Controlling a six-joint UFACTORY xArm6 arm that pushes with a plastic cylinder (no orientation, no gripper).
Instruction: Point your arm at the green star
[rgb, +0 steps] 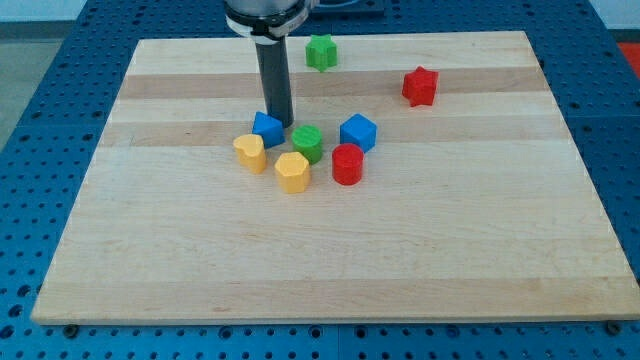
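Note:
The green star (321, 52) lies near the view's top edge of the wooden board (330, 250), a little right of the arm. My tip (279, 121) rests on the board just behind the small blue block (267, 129), well below and left of the green star. A green round block (308, 143) sits right of the tip.
A cluster sits mid-board: a yellow heart-like block (250, 152), a yellow hexagonal block (292, 171), a red cylinder (347, 164) and a blue cube (358, 132). A red star-like block (421, 86) lies at the upper right. The board rests on a blue table.

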